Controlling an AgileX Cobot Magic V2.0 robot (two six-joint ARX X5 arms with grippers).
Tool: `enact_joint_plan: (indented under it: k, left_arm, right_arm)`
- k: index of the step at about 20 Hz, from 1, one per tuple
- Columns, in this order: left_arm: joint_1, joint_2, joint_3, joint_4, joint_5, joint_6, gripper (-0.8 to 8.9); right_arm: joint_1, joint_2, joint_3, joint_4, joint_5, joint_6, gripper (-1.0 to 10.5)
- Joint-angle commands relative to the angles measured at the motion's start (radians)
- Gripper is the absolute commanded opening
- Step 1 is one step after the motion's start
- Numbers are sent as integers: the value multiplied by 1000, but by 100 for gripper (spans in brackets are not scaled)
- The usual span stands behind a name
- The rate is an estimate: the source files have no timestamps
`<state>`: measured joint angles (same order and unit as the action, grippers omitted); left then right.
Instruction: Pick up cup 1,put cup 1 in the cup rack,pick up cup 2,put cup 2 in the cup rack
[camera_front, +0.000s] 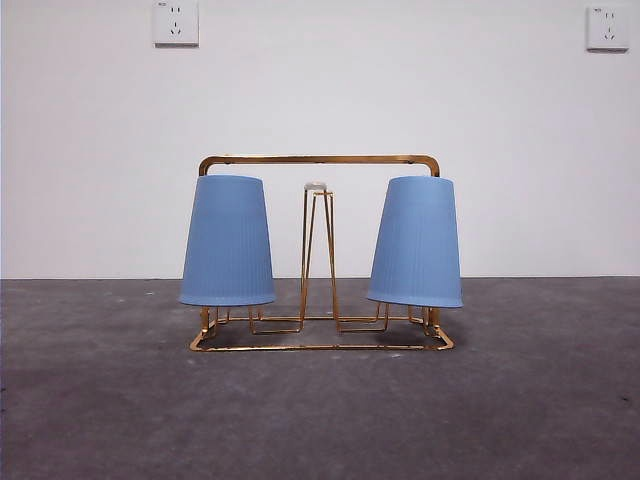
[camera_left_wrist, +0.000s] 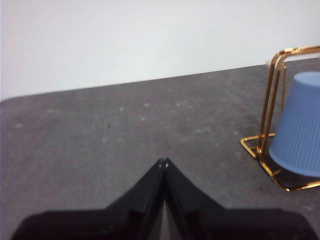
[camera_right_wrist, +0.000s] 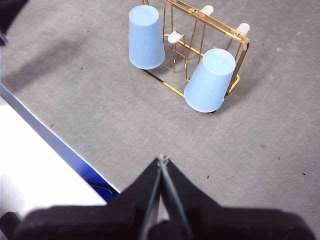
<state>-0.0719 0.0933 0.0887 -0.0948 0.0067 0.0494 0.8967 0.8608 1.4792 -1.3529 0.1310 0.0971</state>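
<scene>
The gold wire cup rack (camera_front: 318, 160) stands on the grey table in the middle of the front view. Two blue ribbed cups sit upside down on its prongs: one on the left (camera_front: 227, 241), upright, and one on the right (camera_front: 416, 242), slightly tilted. A bare white-tipped prong (camera_front: 315, 186) rises between them. My left gripper (camera_left_wrist: 163, 162) is shut and empty, off to the side of the rack (camera_left_wrist: 270, 115) with one cup (camera_left_wrist: 300, 127) in its view. My right gripper (camera_right_wrist: 162, 159) is shut and empty, raised well back from the rack (camera_right_wrist: 220, 25) and both cups (camera_right_wrist: 145, 37) (camera_right_wrist: 210, 80).
A white wall with two sockets (camera_front: 175, 22) (camera_front: 607, 27) stands behind the table. In the right wrist view the table's edge with a blue strip (camera_right_wrist: 55, 137) runs beside a white floor area. Neither arm shows in the front view.
</scene>
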Motion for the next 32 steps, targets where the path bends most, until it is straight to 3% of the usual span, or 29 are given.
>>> enact_joint_plan:
  k: [1, 7, 21, 24, 28, 32]
  left_arm:
    - [3, -51, -48, -10, -4, -49, -3]
    - [3, -89, -78, -79, 53, -152, -3]
    - [3, -8, -78, -79, 50, -150, -3]
    - [3, 3, -78, -79, 50, -150, -3]
    - [3, 5, -78, -79, 50, -150, -3]
    - [3, 7, -78, -79, 50, -150, -3]
  right_arm:
    - [0, 0, -1, -20, 0, 7, 2]
    - [0, 0, -1, -20, 0, 7, 2]
    - [-14, -3, -1, -15, 13, 7, 1]
    - [-144, -60, -19, 95, 43, -87, 1]
    - [-492, -211, -223, 478, -174, -99, 2]
    - [-721, -378, -591, 817, -195, -128, 2]
